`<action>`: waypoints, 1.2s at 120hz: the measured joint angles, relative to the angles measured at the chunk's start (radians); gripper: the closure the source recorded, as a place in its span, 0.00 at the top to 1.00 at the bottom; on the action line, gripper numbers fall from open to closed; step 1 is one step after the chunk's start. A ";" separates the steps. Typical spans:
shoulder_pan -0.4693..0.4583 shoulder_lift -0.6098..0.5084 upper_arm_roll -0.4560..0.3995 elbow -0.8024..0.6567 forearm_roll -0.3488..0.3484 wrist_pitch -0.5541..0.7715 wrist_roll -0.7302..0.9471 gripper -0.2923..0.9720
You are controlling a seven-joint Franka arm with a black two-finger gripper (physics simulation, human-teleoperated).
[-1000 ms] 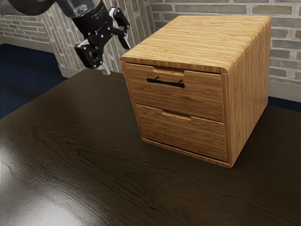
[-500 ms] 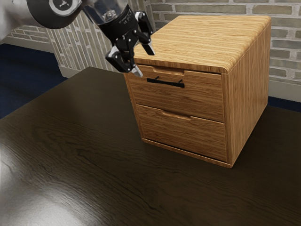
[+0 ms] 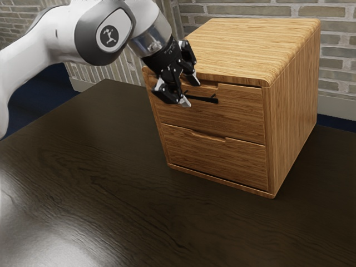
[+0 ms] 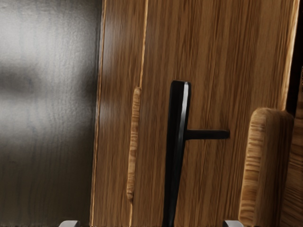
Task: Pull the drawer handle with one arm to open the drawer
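We find the white arm [image 3: 105, 33] entering from the exterior view's left, with its black gripper [image 3: 190, 93] held against the front of the wooden cabinet [image 3: 250, 50] that stands on the dark table [image 3: 111, 194]. The gripper is level with the upper drawer [image 3: 233, 114], at the end of the black bar handle [image 3: 207, 100] nearer the exterior view's left. The fingers [image 3: 185, 102] are released and spread apart, one above the bar and one below it, so the handle's end lies in the gap between them. We see neither finger closed onto the bar, and we record no grasp. In the wrist view the handle [image 4: 177, 151] runs straight out from the hand along the drawer face, one of its short standoff posts joining it to the wood. The two grey tips of the fingers [image 4: 69, 223] stand well to either side of it, with bare wood showing between each tip and the bar. Just beside the handle, a wooden lip [image 4: 265, 165] marks the top edge of the upper drawer. In the exterior view the upper drawer's front sits flush with the cabinet face, as does the lower drawer [image 3: 217, 153] beneath it. A brick wall [image 3: 250, 8] stands behind the cabinet.
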 joint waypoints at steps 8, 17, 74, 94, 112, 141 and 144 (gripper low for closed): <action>-0.001 0.003 0.001 -0.001 -0.006 0.016 0.000 0.51; -0.002 0.003 0.001 -0.001 -0.011 0.028 -0.001 0.50; 0.003 -0.020 0.027 -0.054 -0.058 0.051 -0.002 0.47; -0.003 -0.035 0.027 -0.088 -0.072 0.055 -0.002 0.45; -0.003 -0.043 0.027 -0.108 -0.085 0.062 0.000 0.43; -0.001 -0.044 0.027 -0.115 -0.093 0.066 0.005 0.34; 0.000 -0.045 0.027 -0.115 -0.093 0.066 0.006 0.33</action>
